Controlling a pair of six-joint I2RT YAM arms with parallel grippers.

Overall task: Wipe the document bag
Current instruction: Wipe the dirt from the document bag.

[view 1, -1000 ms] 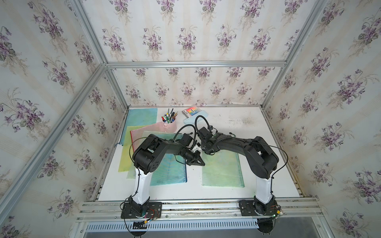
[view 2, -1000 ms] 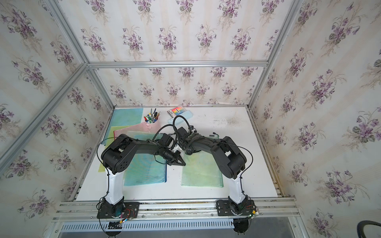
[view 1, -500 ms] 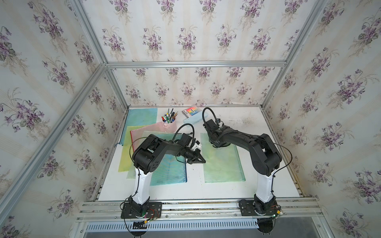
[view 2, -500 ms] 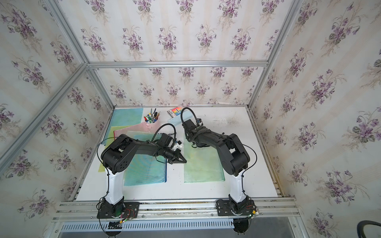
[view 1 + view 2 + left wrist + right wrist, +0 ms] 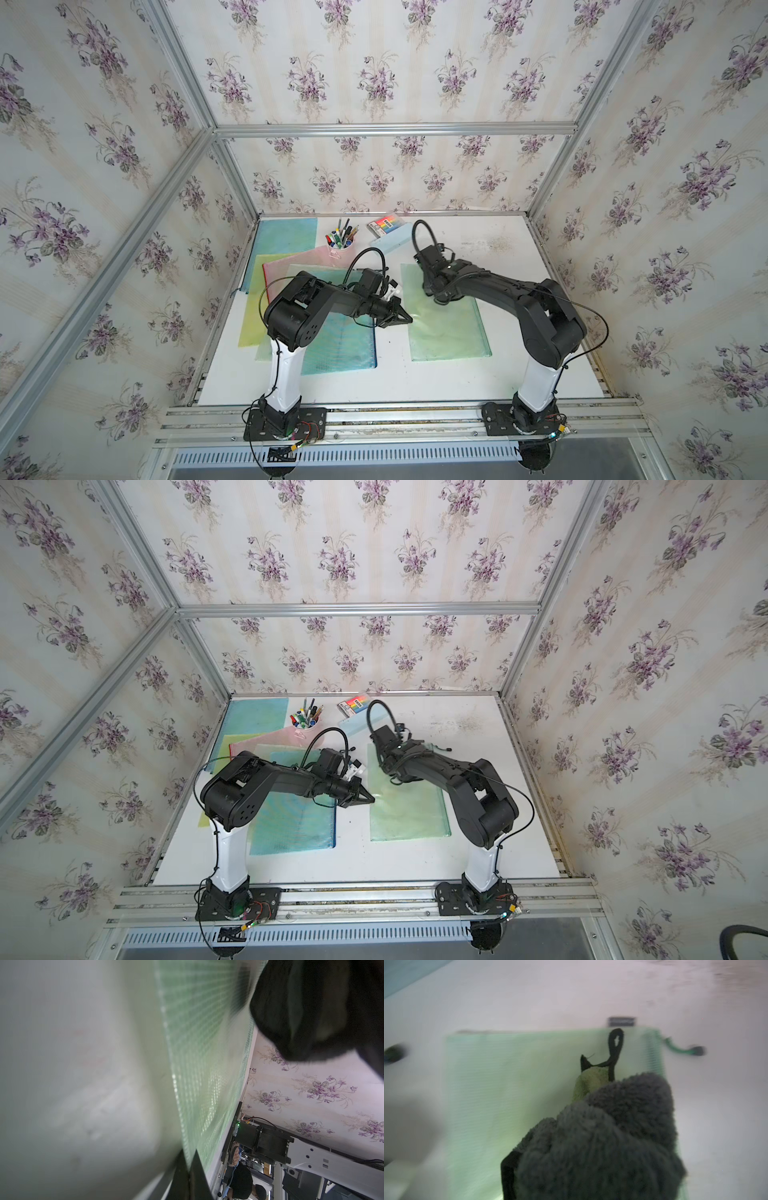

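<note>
The green mesh document bag (image 5: 449, 332) (image 5: 409, 816) lies flat on the white table, right of centre. My left gripper (image 5: 409, 319) (image 5: 371, 799) is shut, and its tips (image 5: 188, 1167) rest on the bag's left edge (image 5: 203, 1043). My right gripper (image 5: 440, 297) (image 5: 395, 779) is shut on a grey fluffy cloth (image 5: 612, 1136) that presses on the far part of the bag (image 5: 508, 1084). The cloth hides most of the right fingers. Its black hanging loop (image 5: 615, 1043) lies near the bag's zipper end, where a green pull cord (image 5: 679, 1049) sticks out.
Left of the bag lies a pile of other mesh bags, with a blue one (image 5: 336, 340) on top and pink and yellow ones beneath. A cup of pens (image 5: 340, 245), a box of markers (image 5: 384, 226) and another blue bag (image 5: 286, 237) stand at the back.
My right gripper has slid the cloth away from the left gripper, toward the bag's far end. The left gripper has stayed on the bag's edge.
</note>
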